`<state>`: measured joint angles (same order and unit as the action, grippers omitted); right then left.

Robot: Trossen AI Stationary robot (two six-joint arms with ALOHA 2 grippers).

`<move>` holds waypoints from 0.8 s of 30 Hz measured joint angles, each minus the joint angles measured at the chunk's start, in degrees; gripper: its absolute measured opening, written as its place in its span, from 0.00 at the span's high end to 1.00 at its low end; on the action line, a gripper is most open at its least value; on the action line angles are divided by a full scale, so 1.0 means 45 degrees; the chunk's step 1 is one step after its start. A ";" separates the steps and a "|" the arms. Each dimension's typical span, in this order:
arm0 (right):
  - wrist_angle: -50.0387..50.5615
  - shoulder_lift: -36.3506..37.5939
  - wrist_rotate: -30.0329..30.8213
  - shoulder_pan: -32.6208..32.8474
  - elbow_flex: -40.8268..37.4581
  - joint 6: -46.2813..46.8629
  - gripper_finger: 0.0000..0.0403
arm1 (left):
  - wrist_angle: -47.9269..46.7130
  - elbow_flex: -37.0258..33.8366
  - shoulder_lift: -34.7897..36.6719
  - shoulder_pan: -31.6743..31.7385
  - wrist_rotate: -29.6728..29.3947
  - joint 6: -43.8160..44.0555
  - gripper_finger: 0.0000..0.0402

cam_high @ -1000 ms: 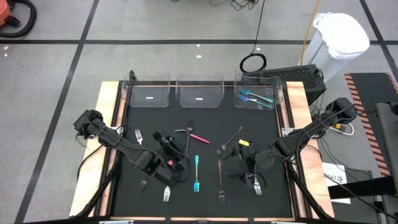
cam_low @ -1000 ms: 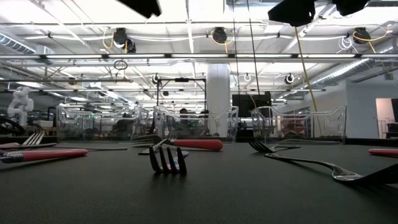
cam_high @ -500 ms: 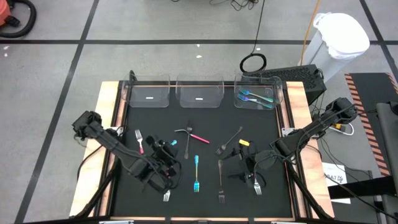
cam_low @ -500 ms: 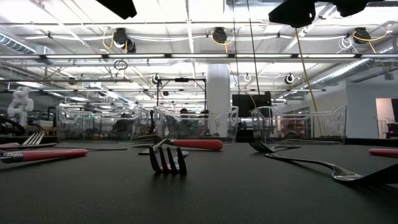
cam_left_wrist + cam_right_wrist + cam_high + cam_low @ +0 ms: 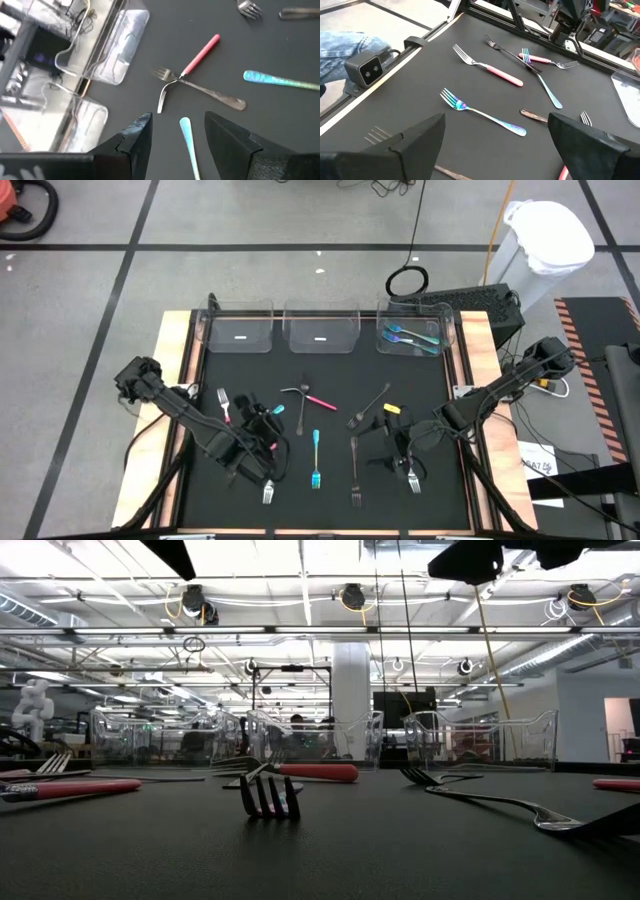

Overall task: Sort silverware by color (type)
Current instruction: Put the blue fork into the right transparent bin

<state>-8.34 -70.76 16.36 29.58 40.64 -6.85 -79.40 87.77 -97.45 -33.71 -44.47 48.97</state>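
black mat [image 5: 330, 390] — three clear bins [image 5: 320, 330] along far edge | white trash bin [image 5: 545, 245] — floor, right

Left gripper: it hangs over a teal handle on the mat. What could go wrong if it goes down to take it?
1. The left gripper is open and lines up with only the tip of the teal handle. A grip so near the end may let the piece swing or slip.
2. The silver fork and the pink-handled piece lie crossed close by; a finger might knock them.

place: robotics lab | evidence: exposed ceiling ducts [image 5: 350, 595], taped floor [image 5: 100, 246]
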 joint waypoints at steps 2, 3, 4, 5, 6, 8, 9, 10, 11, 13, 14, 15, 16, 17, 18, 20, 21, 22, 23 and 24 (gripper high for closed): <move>0.0000 0.0000 0.0000 -0.0004 0.0000 -0.0031 0.14 | 0.0002 0.0000 0.0001 0.0064 0.0145 -0.0468 0.55; -0.0005 0.0000 0.0000 -0.0004 0.0000 -0.0101 0.14 | -0.0003 0.0000 0.0007 0.0134 0.0243 -0.0716 0.55; -0.0005 0.0000 0.0000 -0.0009 0.0000 -0.0245 0.14 | -0.0030 -0.0008 0.0099 0.0205 0.0307 -0.0909 0.55; -0.0005 0.0000 0.0000 -0.0009 0.0000 -0.0427 0.14 | -0.0054 -0.0010 0.0227 0.0299 0.0374 -0.1008 0.55; -0.0005 0.0000 0.0000 -0.0009 0.0000 -0.0611 0.14 | -0.0053 -0.0010 0.0404 0.0449 0.0413 -0.1136 0.55; -0.0017 0.0000 0.0005 -0.0009 0.0000 -0.0848 0.14 | -0.0056 -0.0010 0.0769 0.0735 0.0499 -0.1413 0.55; -0.0041 0.0000 0.0005 -0.0009 0.0000 -0.0990 0.14 | -0.0045 -0.0010 0.0971 0.0895 0.0508 -0.1625 0.55; -0.0091 0.0000 0.0004 -0.0015 0.0000 -0.1076 0.14 | -0.0044 -0.0010 0.1181 0.1063 0.0505 -0.1791 0.55; -0.0107 0.0000 -0.0005 -0.0039 0.0000 -0.1139 0.14 | -0.0043 -0.0010 0.1421 0.1244 0.0494 -0.1994 0.55; -0.0106 0.0005 0.0004 -0.0102 0.0000 -0.1184 0.14 | -0.0039 -0.0010 0.1936 0.1632 0.0385 -0.2177 0.55; -0.0102 0.0005 0.0004 -0.0148 0.0000 -0.1194 0.14 | -0.0034 -0.0010 0.2160 0.1818 0.0366 -0.2335 0.55; -0.0102 0.0005 0.0001 -0.0178 0.0000 -0.1204 0.14 | -0.0034 -0.0010 0.2357 0.1985 0.0356 -0.2407 0.55; -0.0102 0.0005 0.0005 -0.0223 0.0000 -0.1205 0.14 | -0.0017 -0.0010 0.2520 0.2155 0.0356 -0.2449 0.55; -0.0102 0.0005 0.0003 -0.0269 0.0000 -0.1205 0.14 | 0.0019 -0.0010 0.2637 0.2321 0.0356 -0.2579 0.55; -0.0102 0.0005 0.0000 -0.0318 0.0000 -0.1205 0.14 | 0.0076 -0.0010 0.2750 0.2479 0.0353 -0.2701 0.55; -0.0102 0.0005 0.0000 -0.0388 0.0000 -0.1205 0.14 | 0.0154 -0.0010 0.2919 0.2683 0.0346 -0.2968 0.55; -0.0102 0.0005 0.0004 -0.0411 0.0000 -0.1205 0.14 | 0.0199 -0.0010 0.2942 0.2761 0.0346 -0.3087 0.55; -0.0102 0.0005 0.0005 -0.0417 0.0000 -0.1193 0.14 | 0.0223 -0.0010 0.2948 0.2849 0.0346 -0.3283 0.55; -0.0099 0.0005 0.0005 -0.0417 0.0000 -0.1135 0.14 | 0.0215 -0.0010 0.2939 0.2925 0.0351 -0.3409 0.55; -0.0093 0.0005 0.0001 -0.0417 0.0000 -0.1064 0.14 | 0.0214 -0.0010 0.2929 0.2977 0.0352 -0.3518 0.55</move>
<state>-8.76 -70.74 16.36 27.70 40.64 -11.64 -78.43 87.72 -84.27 -20.32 -42.89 33.14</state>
